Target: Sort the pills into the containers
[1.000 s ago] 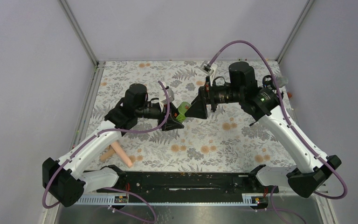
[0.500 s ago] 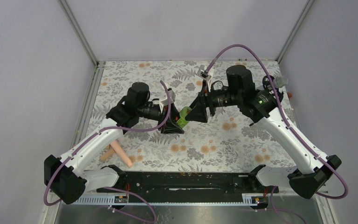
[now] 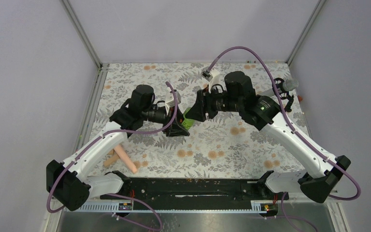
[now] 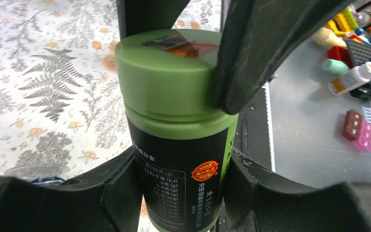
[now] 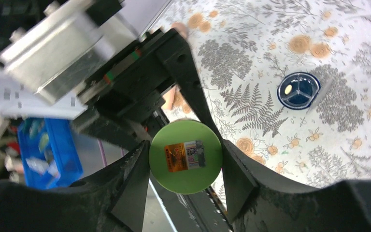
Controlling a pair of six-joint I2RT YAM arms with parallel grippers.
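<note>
My left gripper (image 3: 180,126) is shut on the body of the green bottle (image 3: 189,116) and holds it tilted above the floral table. In the left wrist view its fingers (image 4: 121,188) press both sides of the bottle's black label (image 4: 181,159). My right gripper (image 3: 196,109) meets it from the right. In the right wrist view its jaws stand against both sides of the green cap (image 5: 185,155), which carries an orange sticker. The dark-blue jar (image 5: 298,90) lies open on the table with one pale pill in it. It is hidden in the top view.
Two peach-pink rods (image 3: 124,159) lie at the front left of the table. A pale tube in a black holder stands at the back right. A black rail (image 3: 188,186) runs along the front edge. Metal frame posts stand at the back corners.
My right gripper has moved left onto the bottle's cap. My left gripper has kept hold of the bottle and barely moved.
</note>
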